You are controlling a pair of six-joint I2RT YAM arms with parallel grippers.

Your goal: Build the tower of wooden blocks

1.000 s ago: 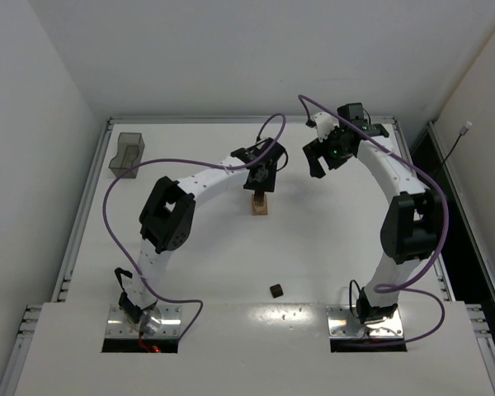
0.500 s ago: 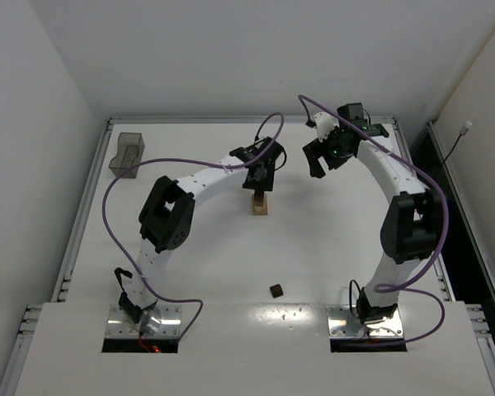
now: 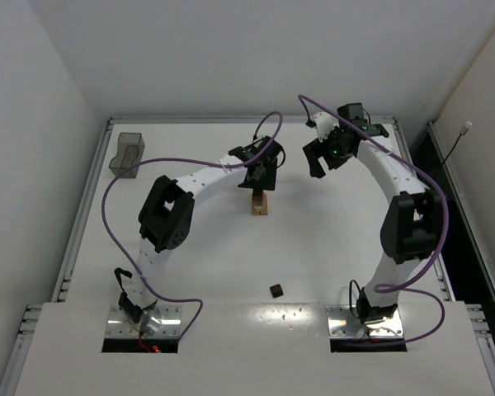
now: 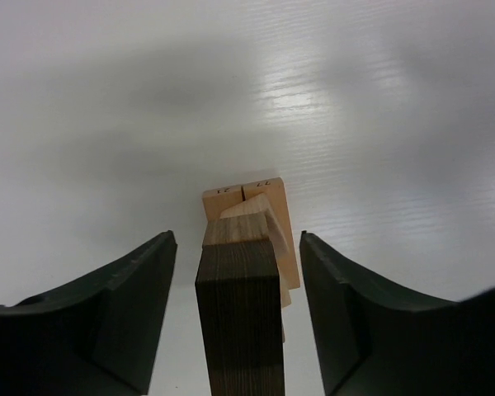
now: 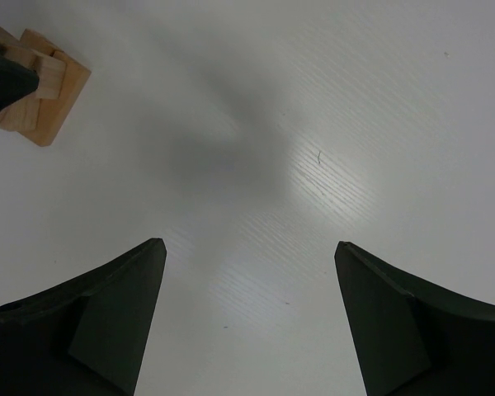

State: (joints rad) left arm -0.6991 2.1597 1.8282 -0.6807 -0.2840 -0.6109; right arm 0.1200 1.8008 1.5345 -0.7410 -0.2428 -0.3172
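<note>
The wood block tower [image 3: 259, 203] stands at the table's middle back, a narrow stack of light tan blocks [image 4: 252, 216] with a dark brown block [image 4: 239, 322] on top. My left gripper [image 3: 262, 175] hangs right above it. In the left wrist view the left gripper [image 4: 236, 241] is open, its fingers [image 4: 124, 305] on either side of the dark block with a gap on each side. My right gripper [image 3: 322, 162] is open and empty [image 5: 248, 245] to the right of the tower, whose tan base [image 5: 48, 99] shows at the upper left of the right wrist view.
A loose dark brown block [image 3: 275, 289] lies on the table near the front, between the arm bases. A translucent grey bin [image 3: 127, 153] stands at the back left corner. The table's raised rim [image 3: 247, 120] runs along the back.
My left gripper has opened wider around the tower top, leaving the dark block on the stack. The right arm has not moved.
</note>
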